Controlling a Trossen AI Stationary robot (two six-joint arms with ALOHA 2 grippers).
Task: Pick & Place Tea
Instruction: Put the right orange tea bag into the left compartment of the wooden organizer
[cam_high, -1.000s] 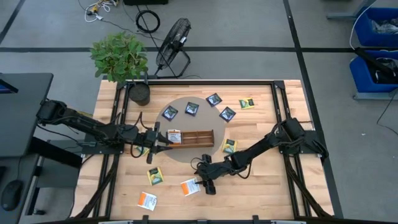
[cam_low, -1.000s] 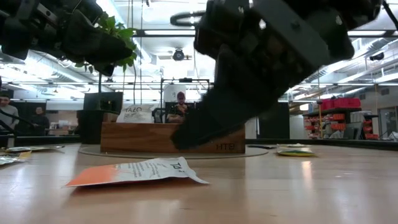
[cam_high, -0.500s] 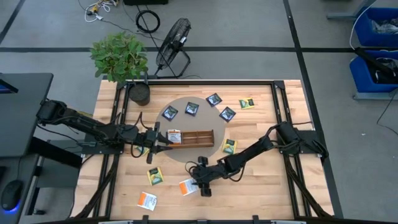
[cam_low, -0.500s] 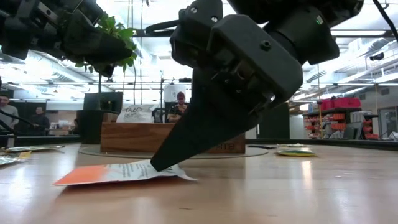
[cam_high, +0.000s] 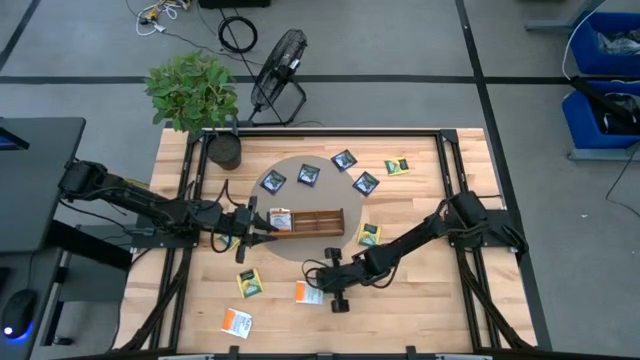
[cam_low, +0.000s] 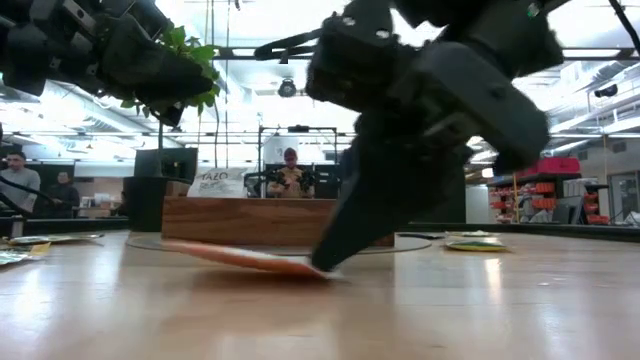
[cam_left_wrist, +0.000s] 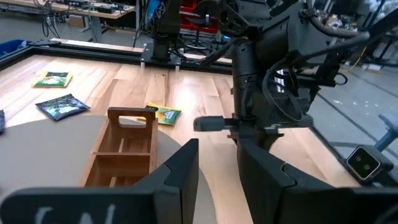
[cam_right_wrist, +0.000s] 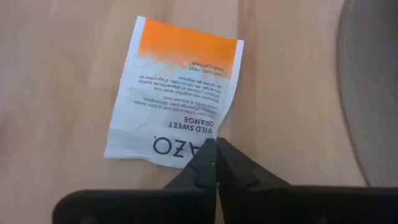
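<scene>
An orange-and-white tea sachet (cam_right_wrist: 177, 93) lies on the near part of the wooden table, with my right gripper (cam_right_wrist: 216, 163) shut on it; in the high view they show as sachet (cam_high: 305, 292) and right gripper (cam_high: 318, 290). My left gripper (cam_high: 266, 224) hovers at the left end of the brown compartment tray (cam_high: 312, 221). It is open, and the left wrist view shows nothing between the left gripper's (cam_left_wrist: 219, 155) fingers. Another orange-and-white sachet (cam_high: 280, 218) sits in the tray's left end. My right gripper pinches the sachet's white edge (cam_right_wrist: 198, 147), beside the brand lettering, between its two fingertips. The fingers slant down from the table's right. The sachet (cam_low: 245, 257) juts out past the fingertips, tilted, its orange end (cam_low: 180, 246) off the wood.
The tray stands on a round grey mat (cam_high: 300, 250). Navy sachets (cam_high: 308, 175) lie on the mat's far part. Yellow-green sachets (cam_high: 368, 234) (cam_high: 249, 282) (cam_high: 397, 166) and one orange-and-white sachet (cam_high: 237, 321) are scattered on the wood. A potted plant (cam_high: 222, 148) stands at the far left corner.
My right gripper has tipped down onto the sachet's white edge and shut on it. The sachet, flat on the wood before, has shifted slightly toward the far edge and now tilts with its orange end raised.
</scene>
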